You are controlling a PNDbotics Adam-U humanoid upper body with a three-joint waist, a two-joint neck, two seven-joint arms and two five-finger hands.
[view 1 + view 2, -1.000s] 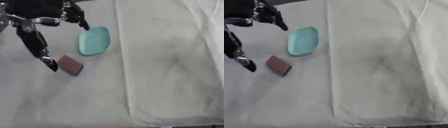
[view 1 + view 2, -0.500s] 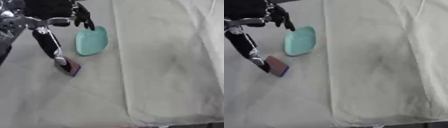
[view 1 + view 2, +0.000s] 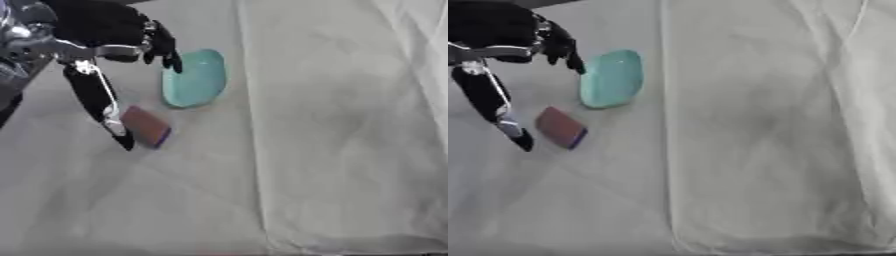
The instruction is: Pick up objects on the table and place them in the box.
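Left hand (image 3: pixel 105 50) is at the upper left, spread wide and holding nothing: thumb reaches down to the left edge of the reddish block with a purple side (image 3: pixel 146 126), the other fingers curl over the upper-left rim of the teal oval dish (image 3: pixel 194 78). My read is it's bracketing the block for a pinch, thumb set first as the backstop. Block and dish lie near each other, not touching, on the grey cloth (image 3: pixel 332 150). Right of the cloth's fold there's nothing; no box or right hand in view.
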